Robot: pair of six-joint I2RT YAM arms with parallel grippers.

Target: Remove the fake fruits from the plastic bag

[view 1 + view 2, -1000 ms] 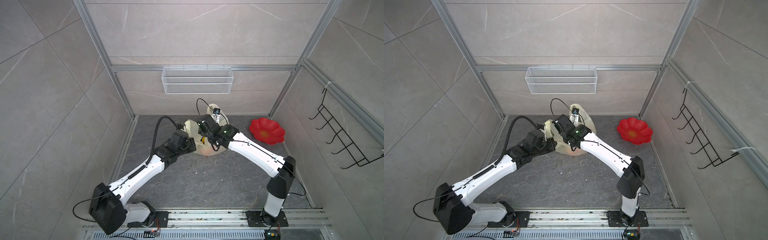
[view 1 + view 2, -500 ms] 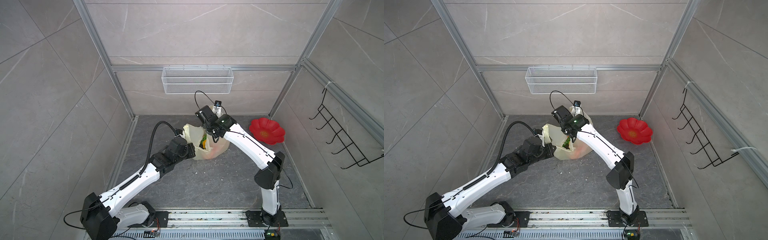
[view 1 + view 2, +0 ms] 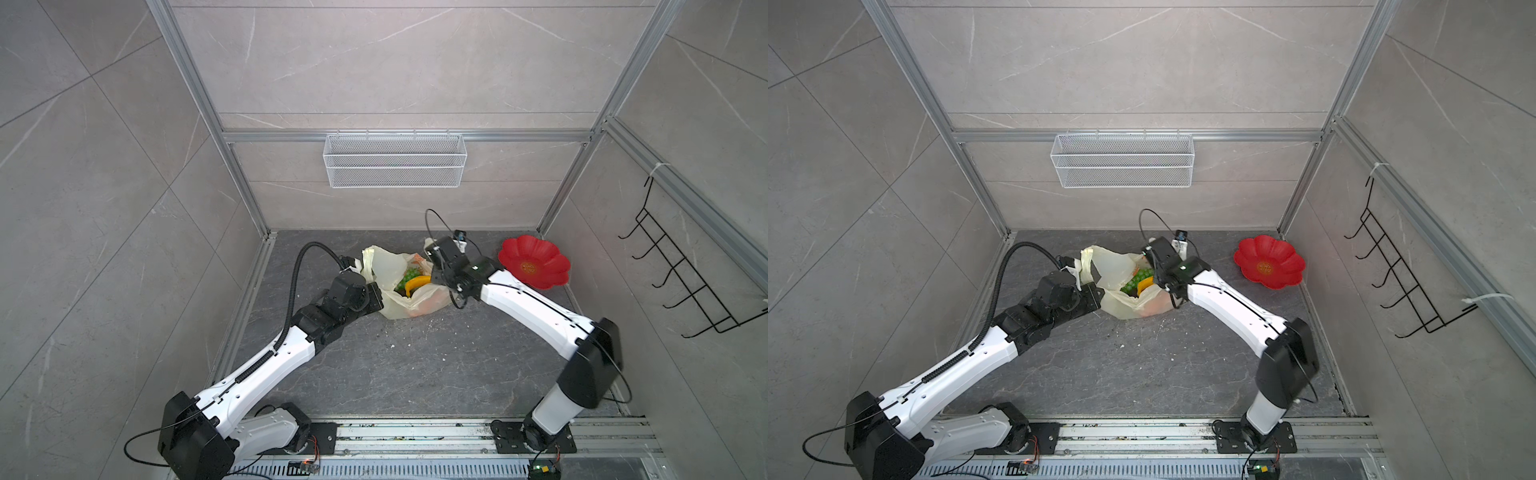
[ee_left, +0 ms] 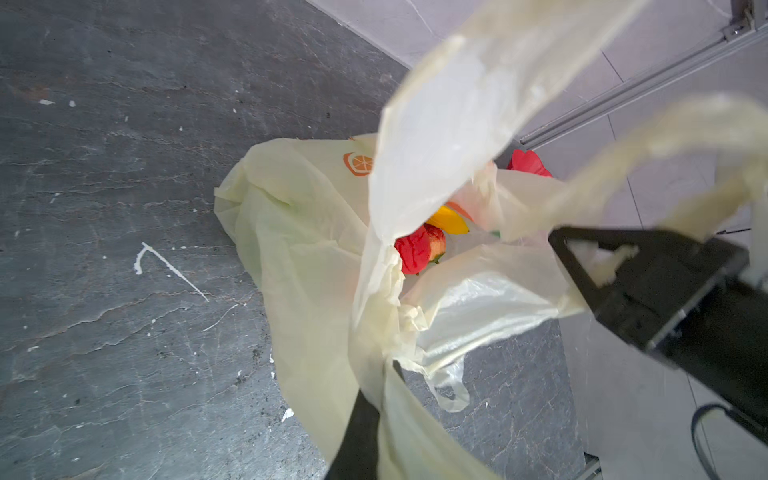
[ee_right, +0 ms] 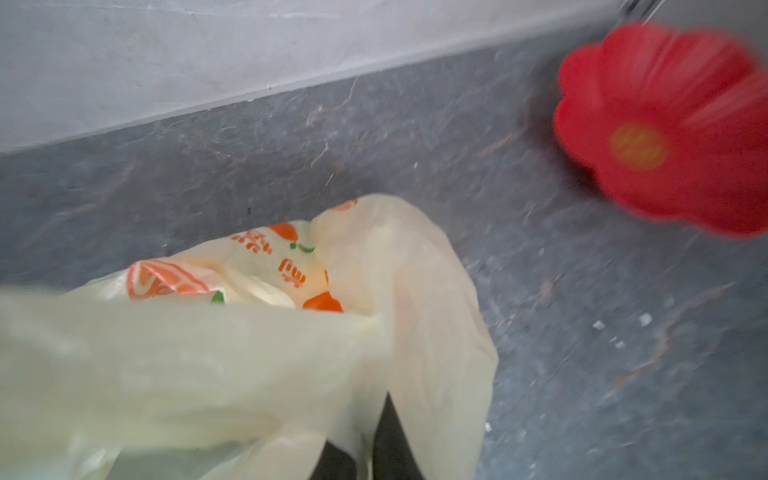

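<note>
The pale-yellow plastic bag lies at the back middle of the floor with its mouth spread wide. Inside, in both top views, show green grapes and a yellow banana. The left wrist view shows a red fruit and the banana in the mouth. My left gripper is shut on the bag's left rim. My right gripper is shut on the bag's right rim by a handle. The other fruits are hidden.
A red flower-shaped dish sits at the back right, near the right gripper. A white wire basket hangs on the back wall and a black hook rack on the right wall. White specks dot the grey floor.
My right gripper kept its hold on the bag's right rim and drew it rightward. The mouth now gapes and the fruits show. The left gripper kept its hold.
</note>
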